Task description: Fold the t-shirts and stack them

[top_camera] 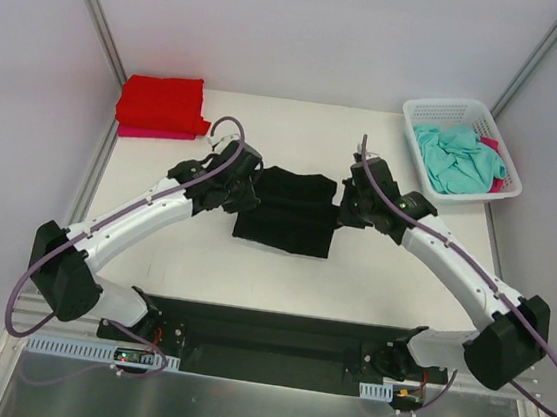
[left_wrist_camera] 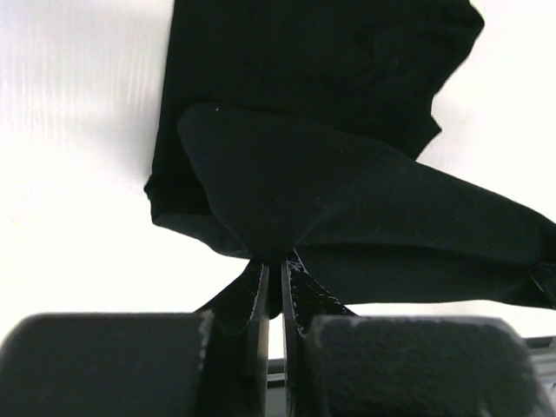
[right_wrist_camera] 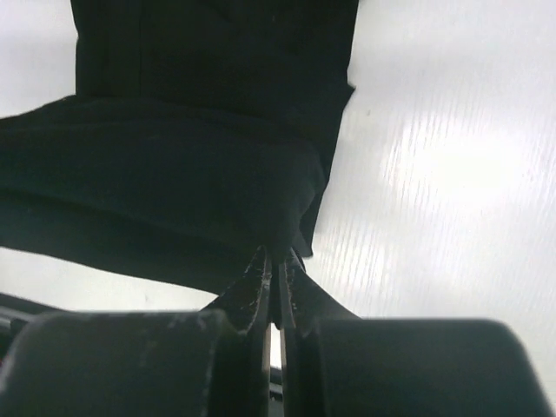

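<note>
Black t-shirt (top_camera: 286, 209) is noted partly folded at the centre of the tabletop (top_camera: 280, 279), between the two arms. Left end effector (left_wrist_camera: 276, 265) is seen pinched tight on a fold of black cloth at the shirt's left edge, and the fabric is drawn up into a peak there. Right end effector (right_wrist_camera: 276, 259) is likewise clamped on cloth at the right edge. Folded red t-shirt (top_camera: 162, 103) is stacked on a pink one (top_camera: 154, 134) at the far left corner. Teal t-shirt (top_camera: 455, 158) is crumpled in the white basket (top_camera: 441, 107), far right.
</note>
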{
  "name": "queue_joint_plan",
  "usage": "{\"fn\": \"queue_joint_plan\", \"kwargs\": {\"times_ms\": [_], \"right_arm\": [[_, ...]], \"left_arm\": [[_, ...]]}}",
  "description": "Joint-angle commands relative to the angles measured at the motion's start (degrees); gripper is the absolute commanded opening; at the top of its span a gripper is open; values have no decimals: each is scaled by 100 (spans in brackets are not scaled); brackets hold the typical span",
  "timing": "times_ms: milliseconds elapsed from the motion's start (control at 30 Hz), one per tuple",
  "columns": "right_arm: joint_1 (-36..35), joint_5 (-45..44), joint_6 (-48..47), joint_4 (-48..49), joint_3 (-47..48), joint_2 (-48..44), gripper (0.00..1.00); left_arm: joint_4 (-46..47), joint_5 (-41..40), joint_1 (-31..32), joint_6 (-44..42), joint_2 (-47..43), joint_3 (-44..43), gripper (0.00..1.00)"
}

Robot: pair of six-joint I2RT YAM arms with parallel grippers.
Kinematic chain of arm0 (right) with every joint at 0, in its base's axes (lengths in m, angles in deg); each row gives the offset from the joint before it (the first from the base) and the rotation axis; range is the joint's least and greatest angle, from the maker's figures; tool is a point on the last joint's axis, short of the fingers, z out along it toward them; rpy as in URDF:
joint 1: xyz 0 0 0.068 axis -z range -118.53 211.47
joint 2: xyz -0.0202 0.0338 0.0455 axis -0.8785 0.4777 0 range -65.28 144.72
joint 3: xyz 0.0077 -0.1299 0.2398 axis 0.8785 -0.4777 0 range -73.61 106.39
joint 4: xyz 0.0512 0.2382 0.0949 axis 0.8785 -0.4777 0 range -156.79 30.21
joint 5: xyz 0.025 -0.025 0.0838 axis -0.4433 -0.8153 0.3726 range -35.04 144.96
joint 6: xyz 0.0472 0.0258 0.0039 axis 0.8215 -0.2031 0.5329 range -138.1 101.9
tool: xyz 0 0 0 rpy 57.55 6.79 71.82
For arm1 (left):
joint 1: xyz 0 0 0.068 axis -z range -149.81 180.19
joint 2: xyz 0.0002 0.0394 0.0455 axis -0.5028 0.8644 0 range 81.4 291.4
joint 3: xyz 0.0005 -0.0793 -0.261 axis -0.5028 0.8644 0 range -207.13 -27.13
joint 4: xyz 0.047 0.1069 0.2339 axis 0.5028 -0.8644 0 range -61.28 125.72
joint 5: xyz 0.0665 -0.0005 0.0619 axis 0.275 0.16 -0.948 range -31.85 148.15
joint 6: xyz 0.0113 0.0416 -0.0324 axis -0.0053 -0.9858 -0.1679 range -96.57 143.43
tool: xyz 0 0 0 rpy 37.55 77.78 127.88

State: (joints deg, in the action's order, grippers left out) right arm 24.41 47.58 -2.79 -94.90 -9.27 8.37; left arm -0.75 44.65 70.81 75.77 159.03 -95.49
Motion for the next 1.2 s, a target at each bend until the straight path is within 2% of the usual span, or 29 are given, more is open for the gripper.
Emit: {"fn": "queue_joint_plan", "kwargs": {"times_ms": [0,300,567,800,1067,1100,1167], "right_arm": [[462,182,-467,154,614,588,1],[708,588,-582,338,1450,1818,1],[1033,685,-757,365,1801,2329,1],[1429,913,-907,426,2144,2883,1],[1684,1125,-1293,672,3487,4235,1],[1684,1098,-1363,733,3594,4341,4],[1693,1072,-1495,1014,3726,4640,32]], "left_arm": [[-141,-48,-545,-478,270,-432,0],[34,268,-1082,-882,928,-740,0],[245,532,-1320,-1146,1852,-1258,0],[342,717,-1565,-1463,2967,-2381,0],[403,936,-2049,-1753,4461,-3885,0],[543,963,-2093,-1779,4724,-4096,0],[885,980,-2146,-1893,4876,-4168,7]]}}
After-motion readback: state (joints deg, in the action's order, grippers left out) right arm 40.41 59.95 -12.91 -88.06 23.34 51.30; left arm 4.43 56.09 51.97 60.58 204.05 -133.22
